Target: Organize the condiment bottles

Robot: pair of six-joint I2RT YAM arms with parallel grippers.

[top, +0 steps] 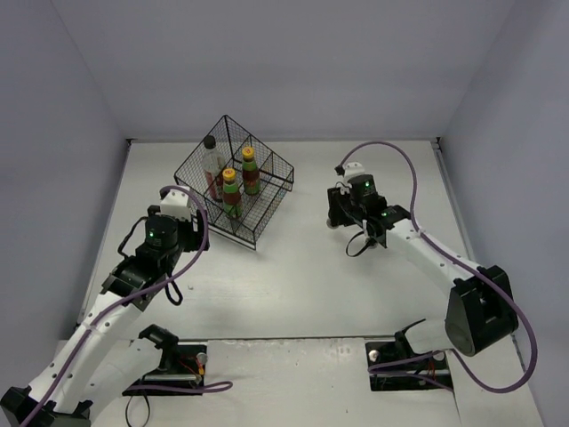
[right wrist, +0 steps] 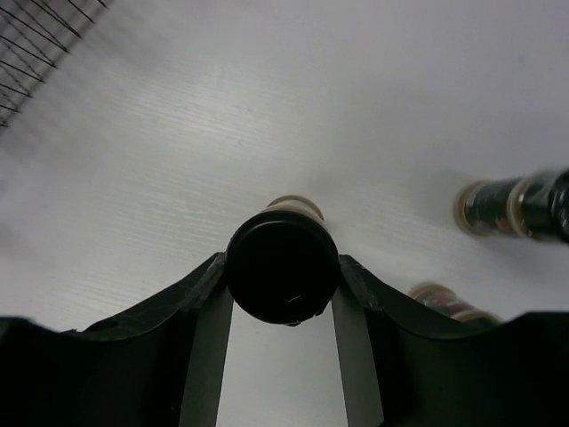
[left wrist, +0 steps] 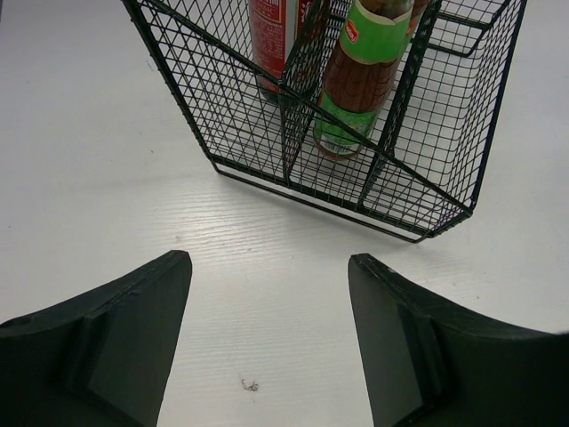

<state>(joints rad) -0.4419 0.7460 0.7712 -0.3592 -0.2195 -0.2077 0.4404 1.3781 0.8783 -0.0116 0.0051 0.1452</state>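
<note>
Left gripper (left wrist: pixel 267 347) hangs spread and empty over bare tabletop (left wrist: pixel 107 178), just on the near side of the basket (left wrist: pixel 204 107), which sits toward the far edge, left of centre. Among its wire dividers stand the tall bottle (top: pixel 212 160) and the yellow-capped bottles (top: pixel 230 189). Right of centre, the right gripper (right wrist: pixel 280 267) is clenched on a black-capped jar (right wrist: pixel 281 283), its fingers (right wrist: pixel 197 298) pressing either side of the cap. Whether the jar's base rests on the tabletop cannot be told. To its right in the wrist view are a second jar (right wrist: pixel 507 205), standing upright, and a third jar (right wrist: pixel 440 298), half hidden behind a finger.

The step in hand looks like carrying the held jar to the basket. To do it well, keep the jar upright and raise it above the basket rim before crossing. Pick a vacant compartment and lower straight down so the base does not snag wire. The hold is on the cap alone, so move slowly. The left gripper should keep out of the path.
</note>
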